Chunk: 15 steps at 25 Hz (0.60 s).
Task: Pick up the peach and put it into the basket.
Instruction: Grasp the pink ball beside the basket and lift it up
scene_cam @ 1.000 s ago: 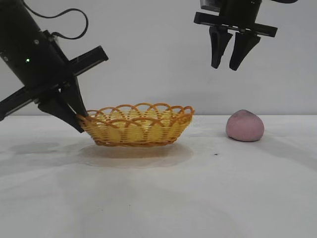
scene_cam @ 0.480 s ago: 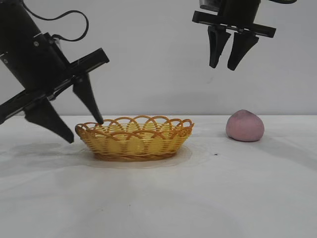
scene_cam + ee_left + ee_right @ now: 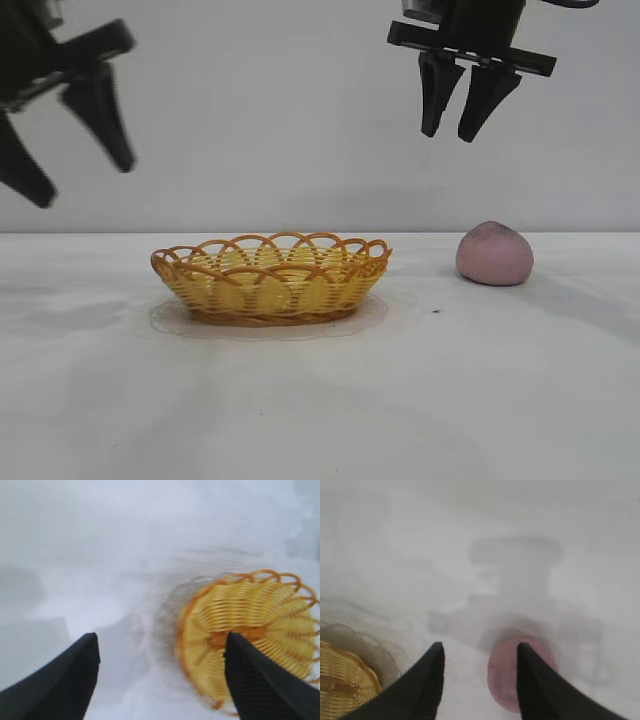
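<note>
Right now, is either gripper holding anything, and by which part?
Nothing is held. Both the left gripper and the right gripper hang open in the air; the peach sits on the table.

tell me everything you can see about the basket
The basket is a shallow oval of woven strands that look like plastic, yellow in the body with an orange looped, scalloped rim and an orange band round the base. It sits upright and empty on the white table, left of the peach and well apart from it. Nothing touches it: the left end effector hangs open, high and off to its left.
</note>
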### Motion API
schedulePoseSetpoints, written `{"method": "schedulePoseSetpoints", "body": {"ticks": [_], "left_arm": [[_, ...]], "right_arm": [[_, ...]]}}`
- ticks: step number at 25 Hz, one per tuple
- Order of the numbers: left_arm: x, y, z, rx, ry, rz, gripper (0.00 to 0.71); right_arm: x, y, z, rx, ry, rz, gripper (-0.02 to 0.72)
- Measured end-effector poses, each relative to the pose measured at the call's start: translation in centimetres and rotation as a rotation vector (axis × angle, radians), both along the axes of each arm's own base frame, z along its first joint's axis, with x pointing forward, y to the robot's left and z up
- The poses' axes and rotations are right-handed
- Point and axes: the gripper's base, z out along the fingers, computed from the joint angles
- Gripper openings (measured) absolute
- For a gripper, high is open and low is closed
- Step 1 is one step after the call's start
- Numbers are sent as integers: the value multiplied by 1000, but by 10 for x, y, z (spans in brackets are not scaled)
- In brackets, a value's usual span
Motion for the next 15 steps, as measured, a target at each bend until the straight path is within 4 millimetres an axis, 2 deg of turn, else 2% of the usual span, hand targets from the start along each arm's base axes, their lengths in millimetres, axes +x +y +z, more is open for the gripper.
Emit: {"method": "schedulePoseSetpoints", "body": {"ticks": [3,6,10,13,15], "left_arm": [[-7,4,22,24,-73,30,480],[-32,6,56,12,-180,45,480],[-94,5,96,18,-301,0,480],[-143,8,108,32,-309,-34,480],[-172,11,108,35,-312,-37,480]], "right_arm": [[0,0,0,0,0,0,326],[0,0,0,0,0,2,326],[0,1,0,4,-1,11,326],[0,1,0,8,-2,21,326],[-1,1,0,9,1,24,326]]}}
